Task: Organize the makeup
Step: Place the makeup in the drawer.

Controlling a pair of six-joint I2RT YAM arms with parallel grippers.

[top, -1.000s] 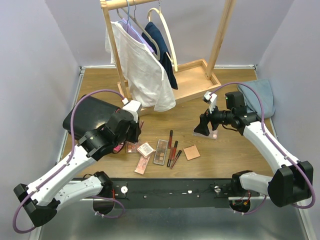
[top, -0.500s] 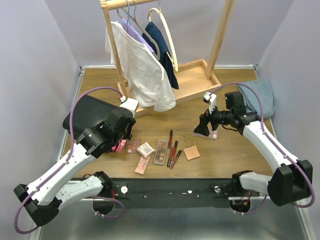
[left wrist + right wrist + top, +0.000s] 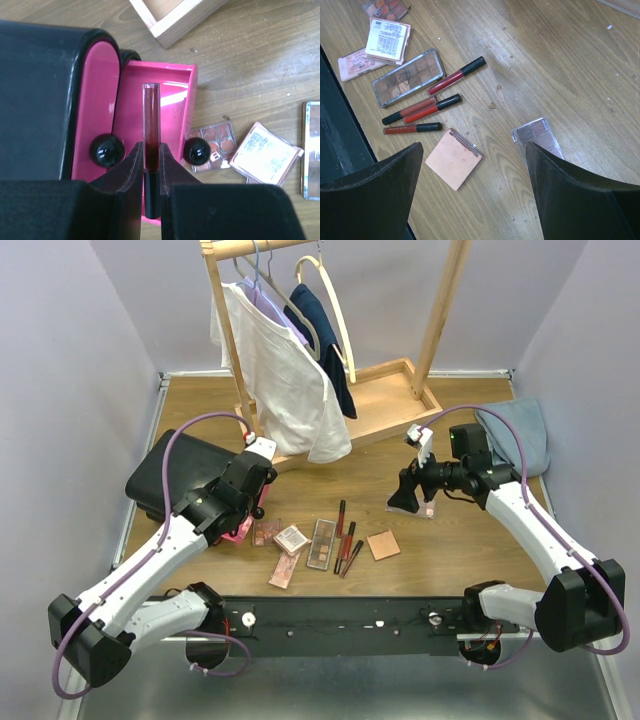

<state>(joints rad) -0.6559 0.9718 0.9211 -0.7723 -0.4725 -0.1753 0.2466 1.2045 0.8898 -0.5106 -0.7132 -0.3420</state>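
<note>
Seeing the left gripper [image 3: 151, 152] clamped on a dark-red tube [image 3: 151, 120], black end toward the wrist, clear tip pointing away. The tube hangs over the open pink drawer [image 3: 175, 95] of the black case [image 3: 172, 468]. We can't tell whether it touches the drawer floor.

Right gripper [image 3: 414, 497]: jaws wide apart and empty. It hovers above the table [image 3: 450, 550] to the right of the pile, over a small clear palette [image 3: 538, 135] with brown shades and near a peach compact [image 3: 454, 159].

We see the rest of the makeup lying loose on the wood between the arms:
- a large grey-rimmed palette [image 3: 409, 77]
- four red/black tubes [image 3: 432, 108] just beside it, roughly parallel
- a square compact with a printed label [image 3: 388, 40], touching a flat pink palette [image 3: 350, 65]
- an orange-toned palette [image 3: 214, 140] just beside the drawer's corner

A blue cloth [image 3: 515, 435] sits at the far right, well apart from the pile.
</note>
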